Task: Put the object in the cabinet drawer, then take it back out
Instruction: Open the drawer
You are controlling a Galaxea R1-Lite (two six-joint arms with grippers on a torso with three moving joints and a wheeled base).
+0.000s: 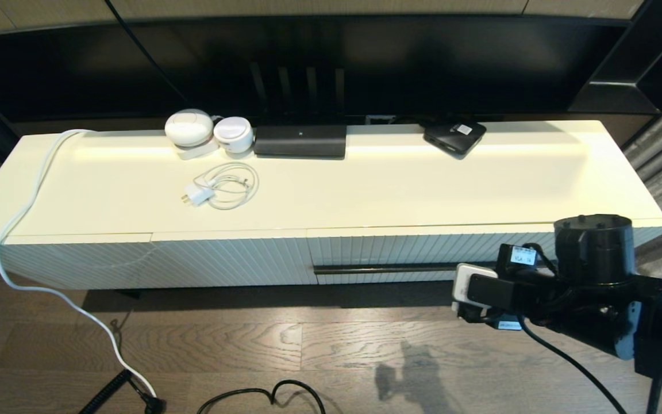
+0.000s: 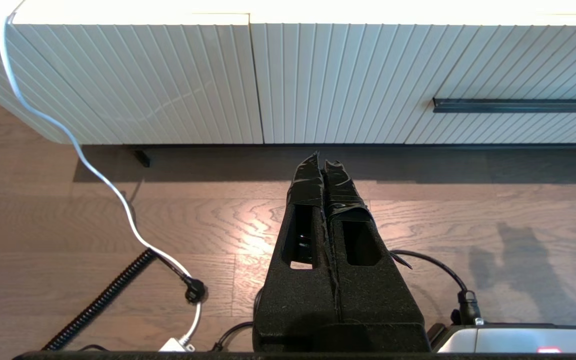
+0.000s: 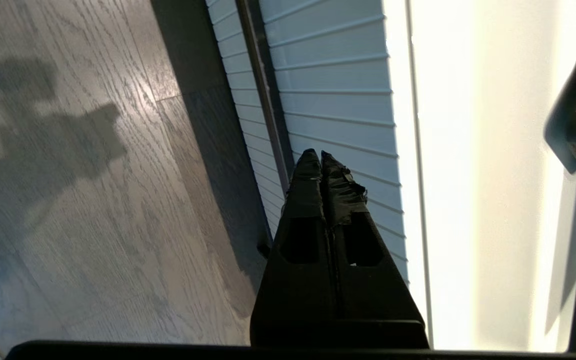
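Observation:
The black folding umbrella is out of view in every frame. The cabinet drawer is pushed in flush, its ribbed cream front carrying a thin black bar handle. My right arm hangs in front of the drawer's right end. In the right wrist view my right gripper is shut and empty, its tips beside the bar handle, apart from it. My left gripper is also shut and empty, high over the wooden floor, facing the cabinet front, with the drawer handle off to one side.
On the cabinet top lie a coiled white charger cable, two white round devices, a long black device and a flat black box. A white cord trails down to the floor, where black cables lie.

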